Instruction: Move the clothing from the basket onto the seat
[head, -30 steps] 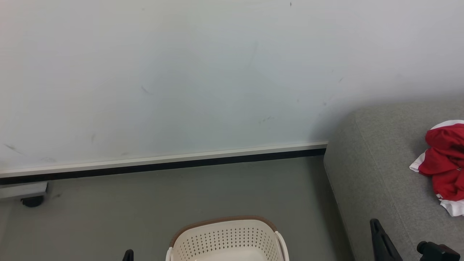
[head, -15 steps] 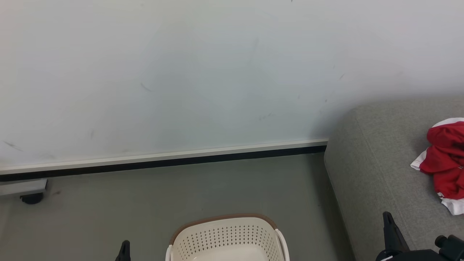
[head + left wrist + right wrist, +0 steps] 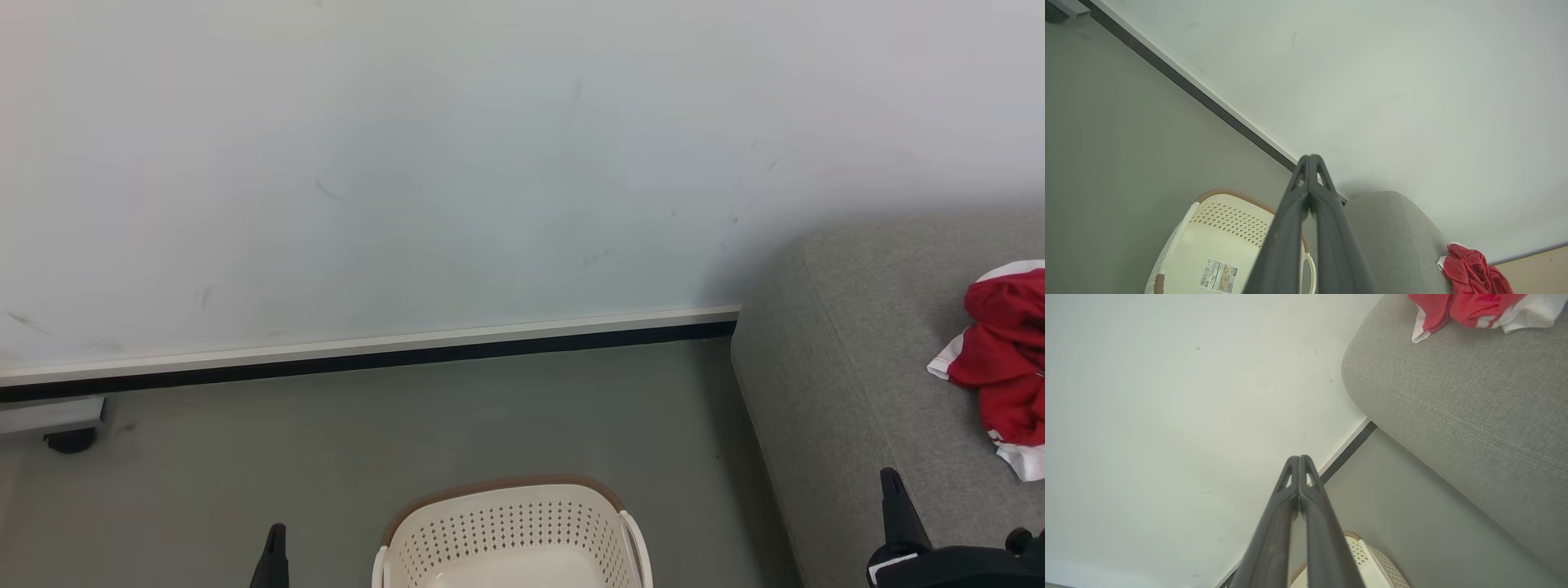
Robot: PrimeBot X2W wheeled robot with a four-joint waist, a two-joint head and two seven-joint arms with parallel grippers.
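A pale, scuffed wall (image 3: pixel 490 163) meets the grey floor (image 3: pixel 490 425) along a dark baseboard (image 3: pixel 367 363). The grey seat (image 3: pixel 849 367) stands at right, with the crumpled red clothing (image 3: pixel 1004 351) lying on it. The basket (image 3: pixel 510 531) sits on the floor. The left tool (image 3: pixel 1310 157) and right tool (image 3: pixel 1299 457) are pinched closed, holding nothing.

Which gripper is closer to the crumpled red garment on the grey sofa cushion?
Right. The right gripper is by the grey cushion, short of the red garment; the left gripper is beyond the cream perforated basket, over the floor.
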